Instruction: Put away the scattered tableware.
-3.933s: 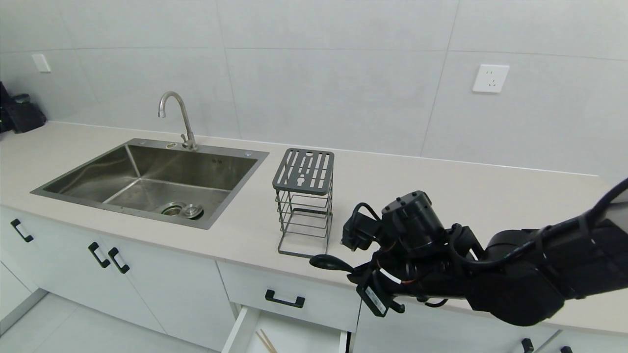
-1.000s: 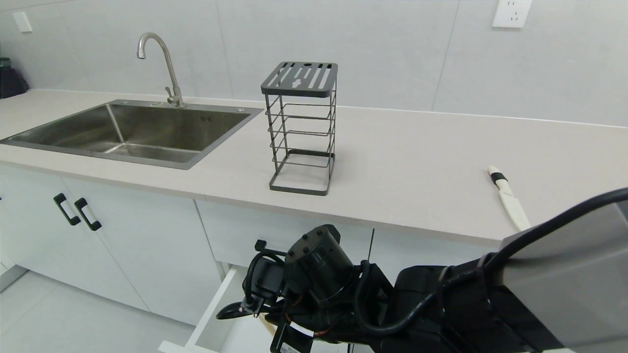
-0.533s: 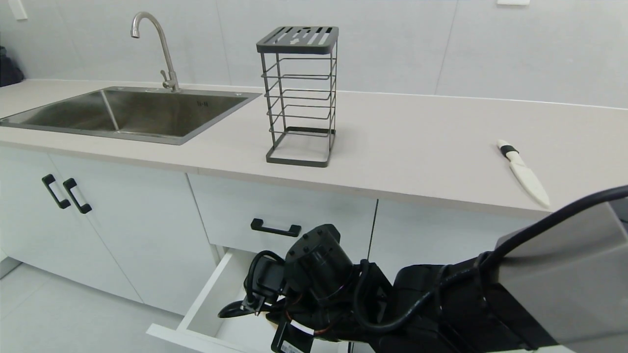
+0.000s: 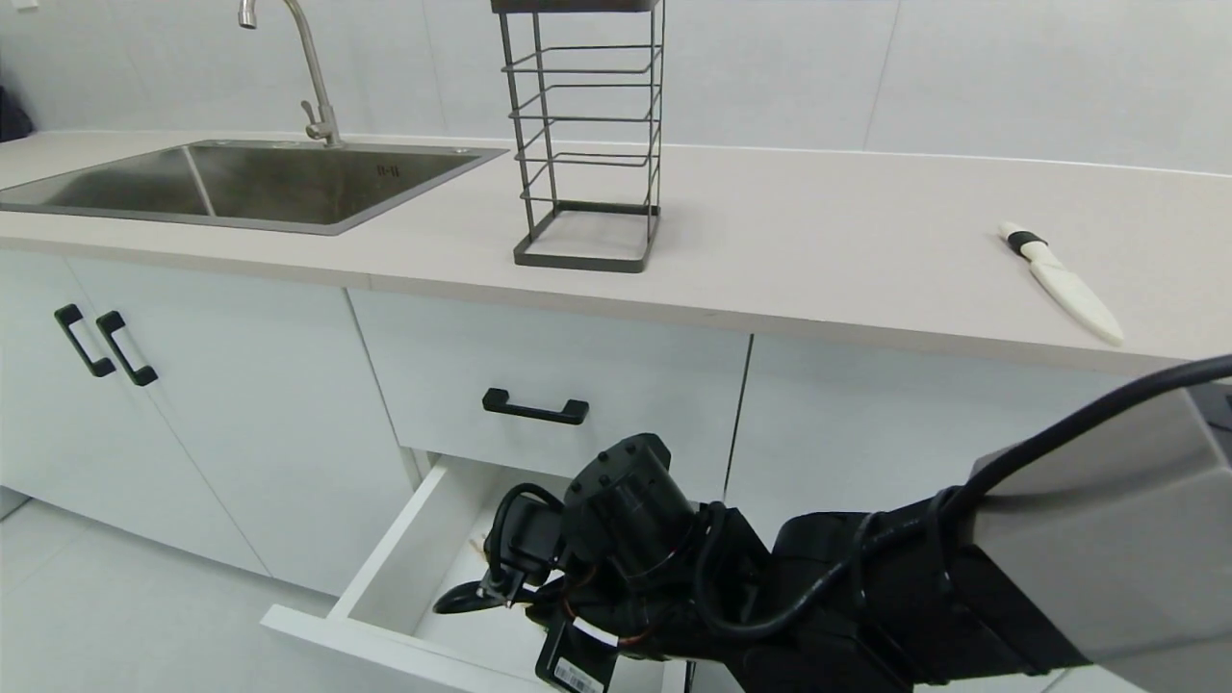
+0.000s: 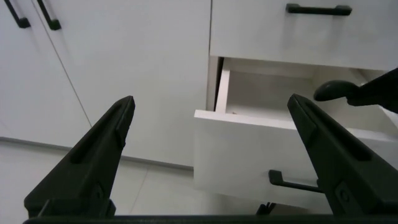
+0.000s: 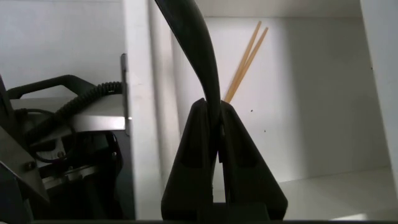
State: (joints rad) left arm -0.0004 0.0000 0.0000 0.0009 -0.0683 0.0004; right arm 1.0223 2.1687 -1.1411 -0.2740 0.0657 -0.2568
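My right gripper (image 4: 525, 589) is shut on the handle of a black spoon (image 4: 460, 599), whose bowl hangs over the open white drawer (image 4: 385, 563) under the counter. From the right wrist, the gripper (image 6: 217, 118) pinches the spoon (image 6: 193, 43) above the drawer floor, where wooden chopsticks (image 6: 244, 62) lie. A white knife (image 4: 1059, 279) with a black band lies on the countertop at the right. My left gripper (image 5: 211, 155) is open and empty, facing the drawer front (image 5: 249, 134) and the spoon bowl (image 5: 336, 91).
A dark wire knife rack (image 4: 587, 144) stands on the counter beside the steel sink (image 4: 241, 183) and faucet (image 4: 308, 67). A shut drawer with a black handle (image 4: 534, 409) sits above the open one. Cabinet doors (image 4: 106, 346) lie to the left.
The camera has sunk, so the counter has risen in view. My right gripper, still holding the spoon, has gone from counter-edge height down to the open drawer.
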